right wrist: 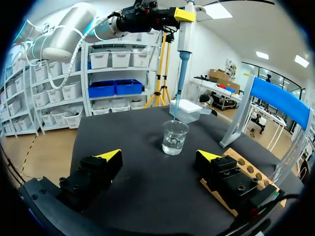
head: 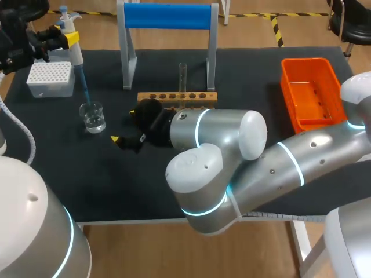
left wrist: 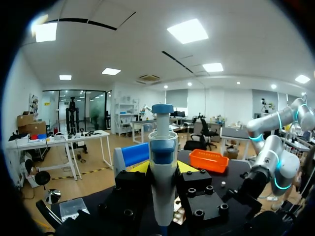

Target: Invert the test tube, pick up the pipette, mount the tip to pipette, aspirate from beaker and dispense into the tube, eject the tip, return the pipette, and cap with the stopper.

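Head view puts the white-and-blue hand pipette [head: 74, 51] upright at the far left of the black desk [head: 127, 191]. Its slim blue plastic tip [head: 84, 87] slants down to the rim of the small clear glass beaker [head: 93, 117], which holds a little clear liquid. The left jaws are clamped on the pipette's body; the left wrist view shows it pinned between the two black finger blocks. The right jaws stand wide apart and hold nothing, low over the desk with the beaker just ahead of them. The clear glass test tube [head: 182, 75] stands upright in the pale wooden rack [head: 177, 98], well apart from the beaker.

The step in hand looks to be aspirating. Whether the tip's end is under the liquid I cannot tell — in the right wrist view it ends about at the rim. The liquid is shallow, so the tip should go down near the beaker's middle, clear of the glass wall, and stop short of the bottom. A push against the wall could shift or tip so light a vessel. Draw slowly with the pipette near vertical, then lift straight up before crossing to the tube — a sideways pull might catch the rim.
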Controlling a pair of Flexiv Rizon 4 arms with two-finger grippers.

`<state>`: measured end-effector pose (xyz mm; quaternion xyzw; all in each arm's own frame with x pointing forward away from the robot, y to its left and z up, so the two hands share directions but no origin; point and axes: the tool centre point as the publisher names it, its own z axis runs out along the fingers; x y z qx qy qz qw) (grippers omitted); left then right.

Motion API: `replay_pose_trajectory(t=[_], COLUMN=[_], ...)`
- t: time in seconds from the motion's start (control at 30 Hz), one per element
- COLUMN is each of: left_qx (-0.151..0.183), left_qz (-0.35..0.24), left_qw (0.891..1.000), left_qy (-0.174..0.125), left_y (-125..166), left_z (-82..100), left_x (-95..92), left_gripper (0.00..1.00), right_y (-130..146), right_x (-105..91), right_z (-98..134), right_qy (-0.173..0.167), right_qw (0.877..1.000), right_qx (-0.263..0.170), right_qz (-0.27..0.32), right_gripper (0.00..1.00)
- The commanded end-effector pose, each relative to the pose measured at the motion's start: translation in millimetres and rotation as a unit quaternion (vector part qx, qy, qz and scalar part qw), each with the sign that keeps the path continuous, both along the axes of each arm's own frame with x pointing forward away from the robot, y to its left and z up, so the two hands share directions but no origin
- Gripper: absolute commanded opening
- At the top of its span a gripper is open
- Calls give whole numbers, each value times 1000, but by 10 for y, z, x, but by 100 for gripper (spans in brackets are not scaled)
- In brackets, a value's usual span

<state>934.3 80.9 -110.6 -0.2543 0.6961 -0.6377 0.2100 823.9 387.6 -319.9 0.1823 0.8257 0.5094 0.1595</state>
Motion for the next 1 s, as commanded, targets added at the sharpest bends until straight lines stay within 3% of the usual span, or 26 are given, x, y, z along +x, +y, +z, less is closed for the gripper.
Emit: replay_pose_trajectory(t=[0.03,0.57,1.0], left_qx=[-9,-19,-9], left_qz=[2,-1,-2], left_qw=[1000,1000,1000], left_qy=[-7,-6,-8], left_y=[42,104,99], left_z=[-97,-322,-461], left_x=[1,64,116], left_gripper=[0,0,0], right_y=[-9,-9,-9], right_x=[-1,-1,-1], right_z=[18,18,18], right_qy=[2,2,2], right_qw=[1000,1000,1000], right_qx=[-2,-2,-2], right_qz=[0,0,0], right_gripper=[100,100,100])
